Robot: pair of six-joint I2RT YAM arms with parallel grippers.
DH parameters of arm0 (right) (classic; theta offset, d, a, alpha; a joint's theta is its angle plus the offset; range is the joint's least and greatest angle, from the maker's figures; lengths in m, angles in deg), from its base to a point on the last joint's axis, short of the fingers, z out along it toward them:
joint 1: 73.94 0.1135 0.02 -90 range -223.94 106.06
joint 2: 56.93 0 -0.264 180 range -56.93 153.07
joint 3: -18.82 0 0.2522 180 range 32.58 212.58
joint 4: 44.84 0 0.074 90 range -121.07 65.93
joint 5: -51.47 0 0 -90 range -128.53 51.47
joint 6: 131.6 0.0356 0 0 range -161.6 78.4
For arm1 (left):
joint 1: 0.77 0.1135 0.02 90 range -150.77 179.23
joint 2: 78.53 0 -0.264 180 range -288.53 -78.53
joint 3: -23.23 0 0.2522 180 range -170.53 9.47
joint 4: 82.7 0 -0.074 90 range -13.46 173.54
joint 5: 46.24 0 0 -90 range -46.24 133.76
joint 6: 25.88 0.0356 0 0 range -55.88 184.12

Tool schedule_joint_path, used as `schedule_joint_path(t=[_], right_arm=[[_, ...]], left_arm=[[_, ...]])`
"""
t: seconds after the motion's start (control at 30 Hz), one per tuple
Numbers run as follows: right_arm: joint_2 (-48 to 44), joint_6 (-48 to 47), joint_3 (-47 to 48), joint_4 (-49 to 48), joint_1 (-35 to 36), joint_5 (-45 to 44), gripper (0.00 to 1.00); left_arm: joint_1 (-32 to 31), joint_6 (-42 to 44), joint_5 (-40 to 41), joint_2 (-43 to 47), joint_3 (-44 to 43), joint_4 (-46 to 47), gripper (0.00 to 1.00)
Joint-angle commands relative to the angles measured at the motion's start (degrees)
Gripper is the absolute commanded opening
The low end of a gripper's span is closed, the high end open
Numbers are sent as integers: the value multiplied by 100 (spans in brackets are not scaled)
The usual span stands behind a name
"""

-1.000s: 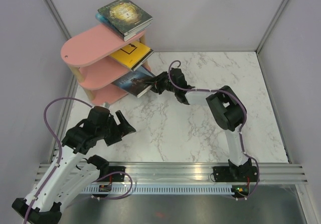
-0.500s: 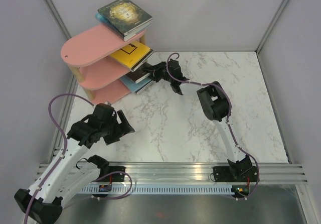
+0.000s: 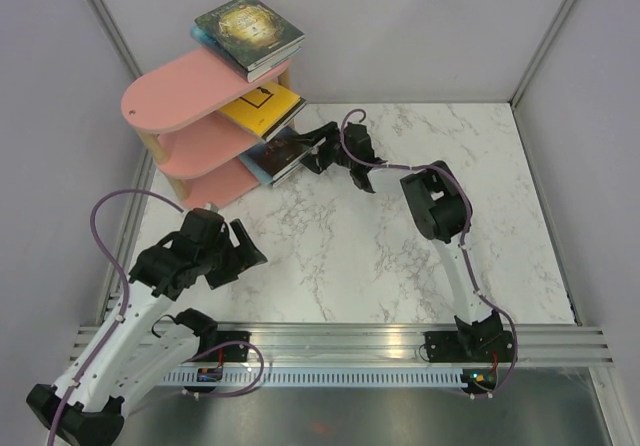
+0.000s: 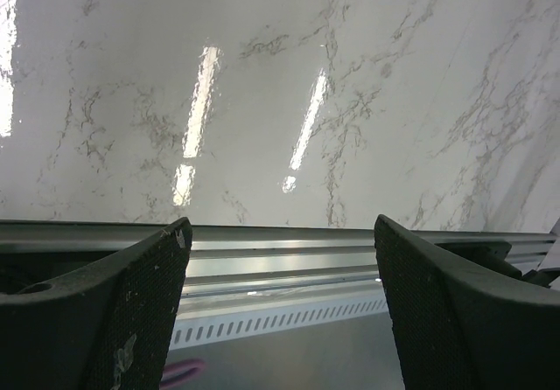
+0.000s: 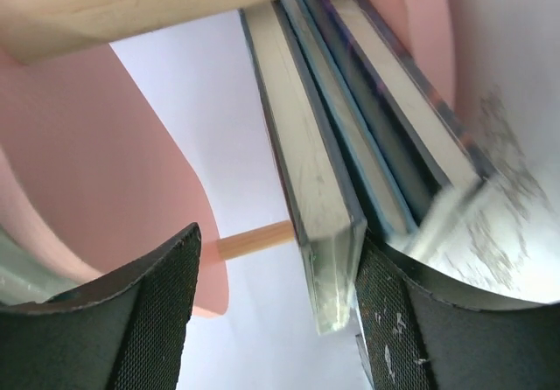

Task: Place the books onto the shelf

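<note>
- where the overhead camera looks down, the pink shelf [image 3: 185, 96] stands at the far left corner of the table [image 3: 400, 266], with dark books [image 3: 248, 31] stacked on its top board and a yellow book [image 3: 262, 108] on the middle one.
- the low stack [image 3: 278, 156] lies on the bottom board, its ends sticking out toward the right gripper [image 3: 318, 151], which sits just beside them.
- the left gripper [image 3: 250, 248] hangs over bare marble near the front, well apart from the shelf.
- left wrist: the fingers are spread wide with nothing between them, marble below and a metal rail [image 4: 280, 263] past the tips.
- right wrist: the fingers stand wide on either side of the low stack's ends; the nearest book seems to touch one pad, though blur makes that hard to say, and a plain gap shows at the other.
</note>
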Motion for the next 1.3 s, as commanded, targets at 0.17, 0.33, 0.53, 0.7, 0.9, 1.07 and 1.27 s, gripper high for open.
schedule_joint_path(t=[0.17, 0.33, 0.53, 0.7, 0.9, 1.07, 1.27], right_arm=[[-1113, -552, -797, 298, -87, 450, 73], [-1465, -745, -1298, 474, -87, 494, 73], [-1913, -921, -1737, 527, -95, 503, 71], [-2300, -1227, -1966, 596, -104, 608, 65], [-3538, -3150, -1922, 2616, -25, 503, 67], [-5304, -4822, -2473, 4375, 203, -356, 70], [-7291, -5044, -3984, 5018, 344, -886, 73]], left_arm=[[38, -270, 55, 335, 92, -17, 86], [38, -296, 29, 502, 109, -43, 86], [38, -226, 2, 564, 101, -96, 87], [38, 10, 37, 599, -83, -131, 88], [38, 766, 432, 205, -733, -148, 100], [46, 714, 1688, -507, -1410, -552, 97], [204, 1388, 2253, -1307, -1675, 51, 99]])
